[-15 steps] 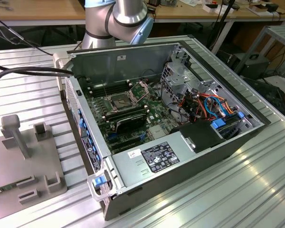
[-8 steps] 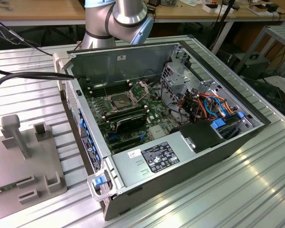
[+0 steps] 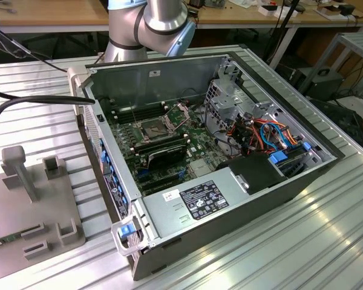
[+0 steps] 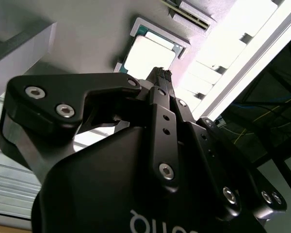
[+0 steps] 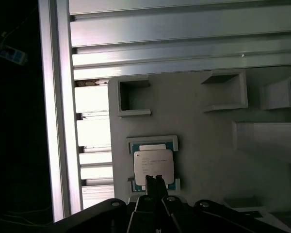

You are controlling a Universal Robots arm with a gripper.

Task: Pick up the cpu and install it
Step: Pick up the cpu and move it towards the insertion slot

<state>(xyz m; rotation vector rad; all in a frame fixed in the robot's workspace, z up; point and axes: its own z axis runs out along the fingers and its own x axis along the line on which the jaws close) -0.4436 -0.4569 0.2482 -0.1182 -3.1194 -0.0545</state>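
The cpu [image 5: 153,165], a small square chip with a pale grey metallic face, lies flat in a shallow framed seat on the grey fixture plate [image 5: 203,145]. In the second wrist view the cpu [image 4: 150,52] sits just beyond my fingertips. My gripper [image 5: 155,181] hangs right over the chip's near edge with its two thin fingers pressed together, shut on nothing. Whether the tips touch the chip, I cannot tell. In the exterior view the open computer case holds the green board with its square metal-framed socket [image 3: 152,128].
The fixture plate [image 3: 30,205] carries raised blocks and a post at the exterior view's left. Ribbed aluminium table [image 3: 302,241] surrounds the case. Inside the case are black memory sticks [image 3: 163,151], a power supply [image 3: 199,202] and bundled cables [image 3: 266,133]. My arm [image 3: 151,24] rises behind the case.
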